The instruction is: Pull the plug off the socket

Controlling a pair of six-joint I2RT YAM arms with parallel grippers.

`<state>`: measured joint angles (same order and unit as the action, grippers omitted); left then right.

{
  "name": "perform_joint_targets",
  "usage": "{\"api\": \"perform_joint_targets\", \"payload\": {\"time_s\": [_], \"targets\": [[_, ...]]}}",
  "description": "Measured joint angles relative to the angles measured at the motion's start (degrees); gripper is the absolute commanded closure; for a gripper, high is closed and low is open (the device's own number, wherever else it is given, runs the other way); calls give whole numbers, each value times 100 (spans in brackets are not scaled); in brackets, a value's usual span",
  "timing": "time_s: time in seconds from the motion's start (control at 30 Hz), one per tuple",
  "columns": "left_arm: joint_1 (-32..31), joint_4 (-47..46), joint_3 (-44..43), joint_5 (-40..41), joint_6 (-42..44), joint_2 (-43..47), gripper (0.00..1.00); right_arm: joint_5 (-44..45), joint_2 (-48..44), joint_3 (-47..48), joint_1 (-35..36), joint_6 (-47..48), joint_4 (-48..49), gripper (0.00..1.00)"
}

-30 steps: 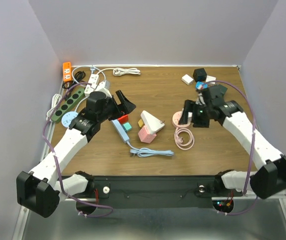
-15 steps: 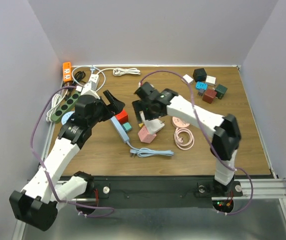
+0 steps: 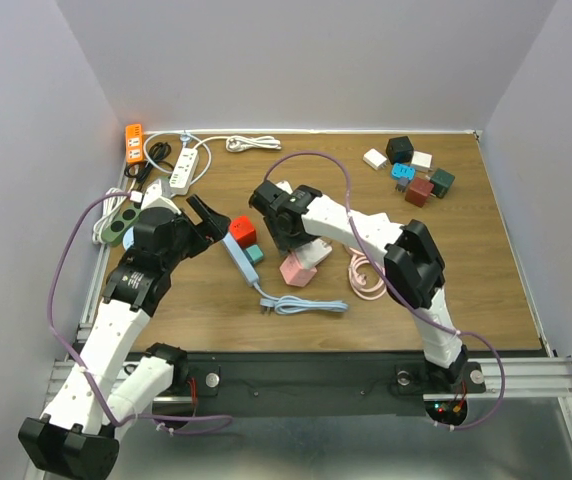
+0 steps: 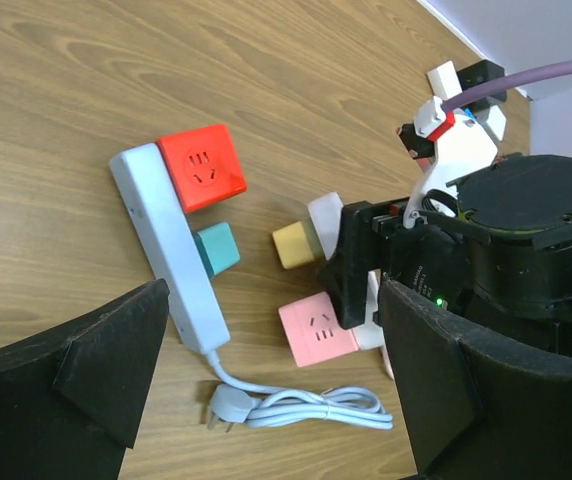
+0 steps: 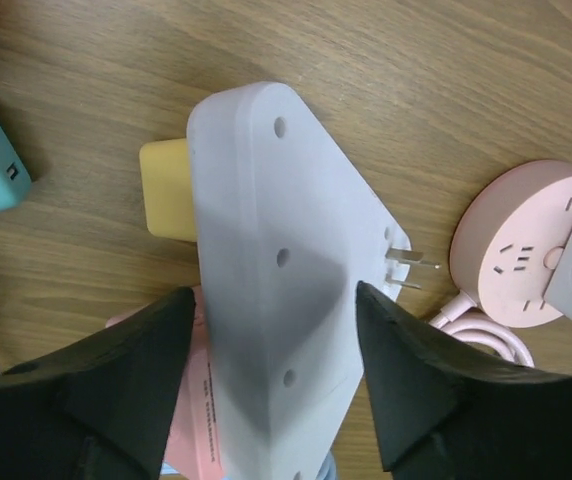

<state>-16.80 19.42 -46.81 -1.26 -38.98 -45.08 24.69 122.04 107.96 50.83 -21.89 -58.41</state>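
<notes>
A light blue power strip lies mid-table with a red cube plug and a teal plug in it. In the left wrist view the strip, red cube and teal plug lie ahead. My left gripper is open and empty just left of the strip; it also shows in the left wrist view. My right gripper is open over a white triangular adapter, one finger on each side. A yellow plug and a pink cube socket touch it.
A pink round socket with a grey plug and coiled pink cable lies to the right. The strip's blue cable lies in front. Green, white and orange strips sit far left. Cube adapters sit far right.
My right arm has swung from the right side of the table leftward to over the white adapter. My left gripper has drawn back a little to the left.
</notes>
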Motion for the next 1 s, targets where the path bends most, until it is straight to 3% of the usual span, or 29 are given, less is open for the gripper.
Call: {"api": "perform_joint_targets", "payload": {"time_s": [0.1, 0.27, 0.43, 0.53, 0.6, 0.8, 1.0], "targets": [[55, 22, 26, -2, 9, 0, 3, 0, 72, 2, 2, 52, 4, 68], [140, 22, 28, -13, 70, -2, 3, 286, 55, 197, 13, 214, -140, 100], [225, 28, 28, -26, 120, -2, 3, -61, -13, 271, -221, 151, -179, 100], [247, 33, 28, -48, 146, -7, 3, -907, -293, 162, -627, -140, 17, 100], [267, 31, 28, -70, 160, -15, 3, -1987, -754, -348, -1163, -564, 575, 100], [304, 24, 28, -179, 212, -107, 3, -3672, -1368, -1207, -2448, -1233, 1681, 99], [332, 13, 28, -278, 254, -168, 3, -4996, -1211, -1954, -2837, -1912, 3213, 99]]}}
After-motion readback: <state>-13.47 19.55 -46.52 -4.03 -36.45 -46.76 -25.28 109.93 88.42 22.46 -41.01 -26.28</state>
